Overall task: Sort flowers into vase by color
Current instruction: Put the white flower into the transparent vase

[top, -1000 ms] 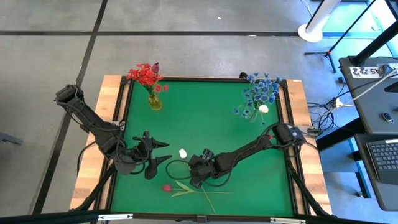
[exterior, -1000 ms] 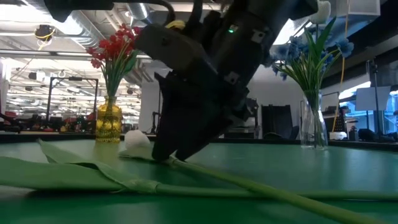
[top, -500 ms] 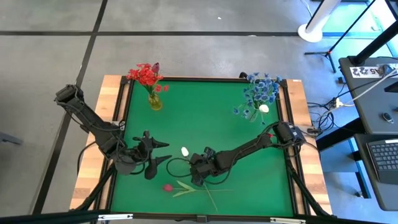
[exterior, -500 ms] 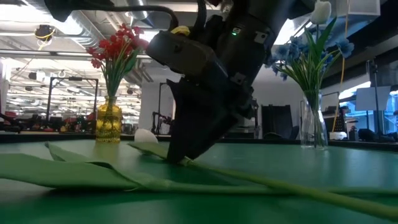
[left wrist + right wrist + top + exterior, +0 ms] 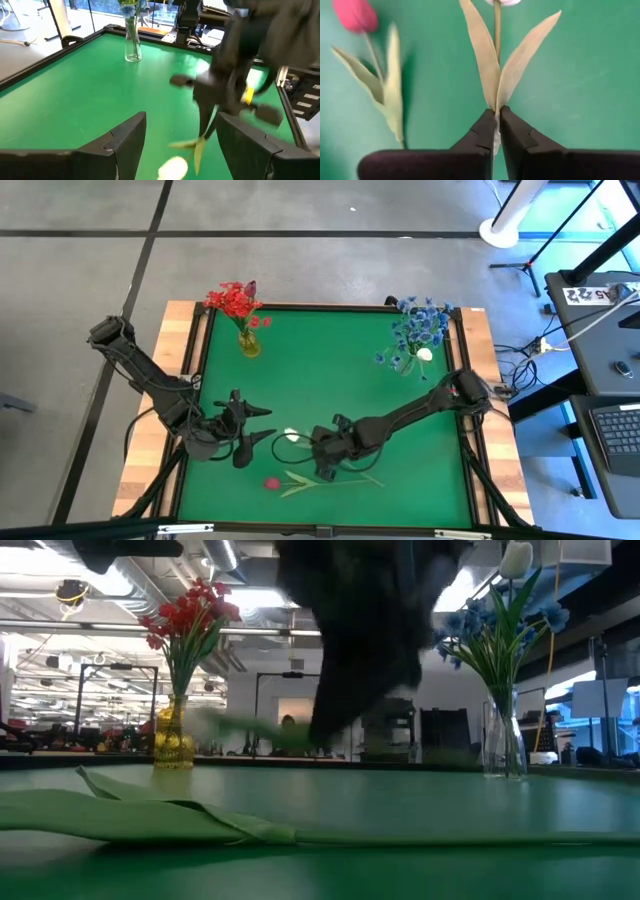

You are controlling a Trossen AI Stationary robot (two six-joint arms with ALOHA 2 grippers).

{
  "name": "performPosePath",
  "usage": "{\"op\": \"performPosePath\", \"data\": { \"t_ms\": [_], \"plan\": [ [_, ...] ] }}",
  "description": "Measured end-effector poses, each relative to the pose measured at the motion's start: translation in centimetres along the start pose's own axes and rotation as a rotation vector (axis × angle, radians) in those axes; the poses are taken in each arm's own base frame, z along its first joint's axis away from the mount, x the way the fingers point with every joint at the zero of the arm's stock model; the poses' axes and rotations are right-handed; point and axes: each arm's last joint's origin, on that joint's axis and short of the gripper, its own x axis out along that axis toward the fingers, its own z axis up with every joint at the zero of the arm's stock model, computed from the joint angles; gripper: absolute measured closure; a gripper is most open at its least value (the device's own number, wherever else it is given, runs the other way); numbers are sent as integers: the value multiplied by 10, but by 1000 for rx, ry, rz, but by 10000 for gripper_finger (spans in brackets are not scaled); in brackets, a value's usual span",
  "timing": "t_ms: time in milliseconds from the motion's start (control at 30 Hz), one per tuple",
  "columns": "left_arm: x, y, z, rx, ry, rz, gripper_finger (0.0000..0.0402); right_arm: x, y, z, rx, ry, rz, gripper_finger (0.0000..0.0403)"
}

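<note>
- The right gripper [image 5: 322,461] sits low over the near middle of the green table [image 5: 330,370], its fingers [image 5: 485,134] pressed together on the stem of a white tulip [image 5: 291,435], pinched right where the two leaves fork.
- That white tulip's long axis runs from the gripper toward the left arm, bud end leading; in the right wrist view the stem [image 5: 497,20] goes straight away from the fingertips, leaves spread to either side.
- A pink tulip [image 5: 270,481] lies flat near the table's front edge, bud toward the left side, its stem [image 5: 335,478] stretching rightward across the felt.
- The left gripper [image 5: 258,425] waits just beside the white bud, fingers spread wide.
- The yellow vase [image 5: 248,343] with red flowers [image 5: 233,300] stands at the far left; the clear vase [image 5: 505,750] with blue flowers [image 5: 420,322] stands at the far right.
</note>
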Motion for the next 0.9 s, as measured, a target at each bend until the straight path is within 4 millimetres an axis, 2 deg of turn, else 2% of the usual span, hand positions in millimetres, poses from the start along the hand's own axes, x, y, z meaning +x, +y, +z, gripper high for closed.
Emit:
{"op": "performPosePath", "data": {
  "t_ms": [133,333,633,800,900],
  "plan": [
    [0,1,1,14,-9,10,168,-38,-2,8,-13,-93,-50,395],
    [-2,2,4,30,-25,15,168,-116,-9,11,-18,-301,-177,395],
    [-3,2,5,61,-30,16,168,-232,-13,-10,-57,-713,-353,399],
    [-3,2,5,69,-39,28,168,-280,-21,-27,-61,-897,-504,401],
    [-3,2,6,78,-44,31,168,-299,-28,-33,-47,-956,-564,401]
  ]
}}
